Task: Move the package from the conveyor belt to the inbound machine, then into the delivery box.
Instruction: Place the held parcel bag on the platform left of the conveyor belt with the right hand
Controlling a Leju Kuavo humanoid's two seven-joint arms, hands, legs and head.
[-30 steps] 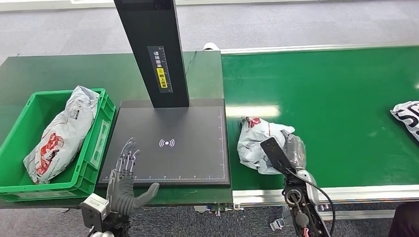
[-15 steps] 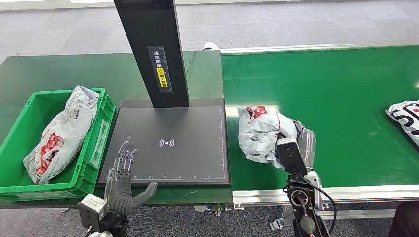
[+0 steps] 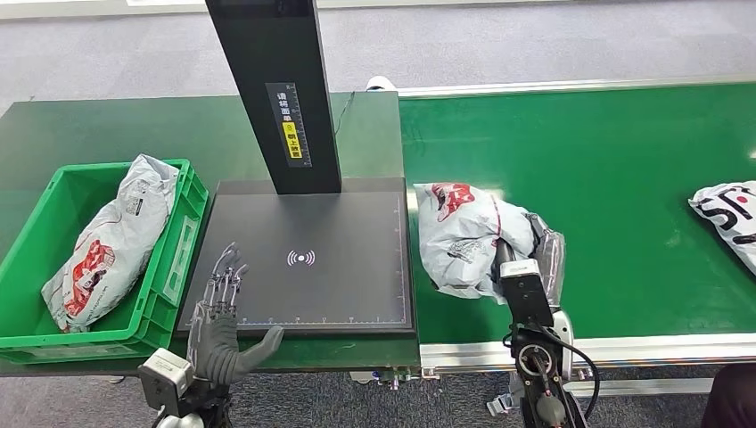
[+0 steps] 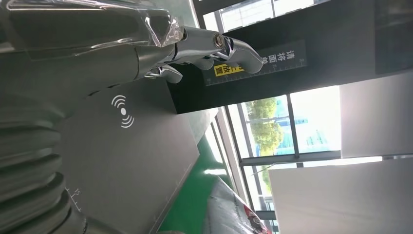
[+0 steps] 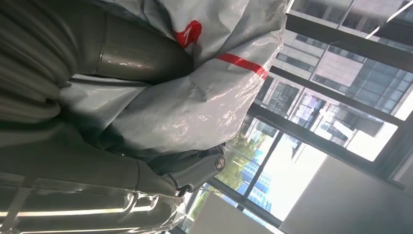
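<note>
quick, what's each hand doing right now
Left hand: open, holding nothing, over the scanner pad.
Right hand: holding the grey package.

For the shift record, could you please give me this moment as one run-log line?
stage: conveyor to machine | right hand: grips grey package over belt edge | left hand: open, over scan pad | green bin: holds one parcel
</note>
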